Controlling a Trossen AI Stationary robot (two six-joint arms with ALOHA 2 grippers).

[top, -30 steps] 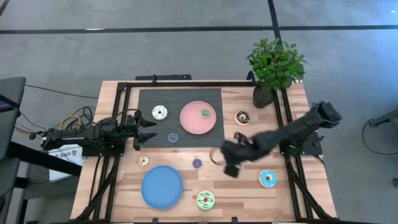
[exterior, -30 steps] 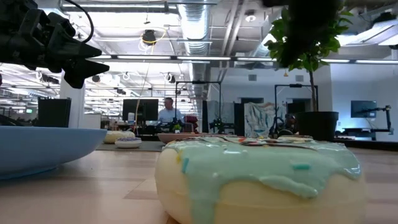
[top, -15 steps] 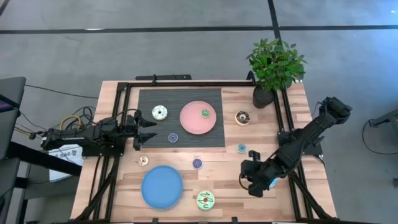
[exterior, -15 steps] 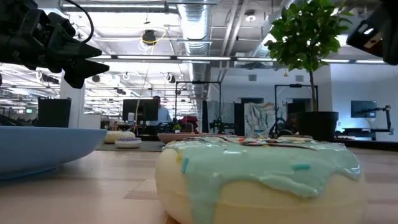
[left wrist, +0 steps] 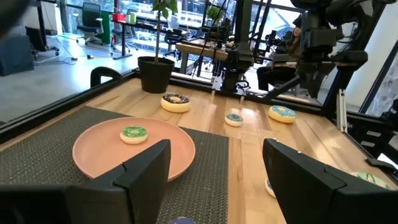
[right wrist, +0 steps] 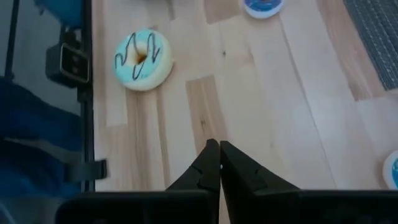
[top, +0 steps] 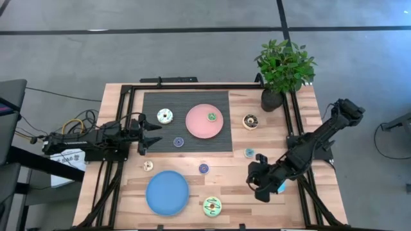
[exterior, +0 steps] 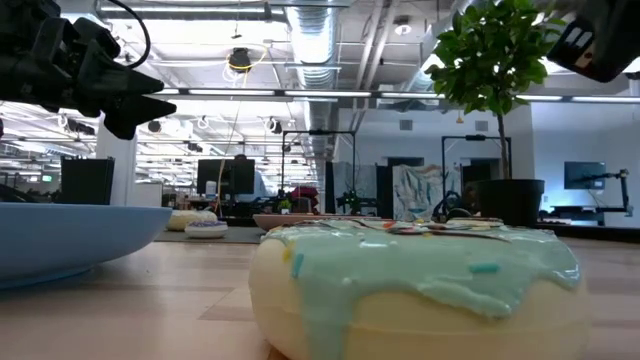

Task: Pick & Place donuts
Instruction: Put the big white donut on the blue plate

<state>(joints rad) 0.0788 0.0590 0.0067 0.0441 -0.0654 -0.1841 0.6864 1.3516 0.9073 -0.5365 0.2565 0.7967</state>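
Right claw [top: 259, 186]: fingers pressed together on nothing, as its wrist view shows; it hangs over bare wood at the counter's [top: 231, 192] near right.
Change: a second ago this claw was by the counter's middle; it has swung toward the near right corner and finished closing.
Small teal donut [top: 249, 153]: now lies uncovered on the wood, right of the mat.
Light blue donut [top: 280, 187]: just beside the right claw, mostly hidden under the arm.
Green donut [top: 211, 116]: rests on the pink plate [top: 196, 125].
Left claw [top: 151, 135]: parked open at the mat's left edge, unchanged.
Blue plate [top: 167, 192]: carries no donut.
Task status: judged early; most donuts remain loose.
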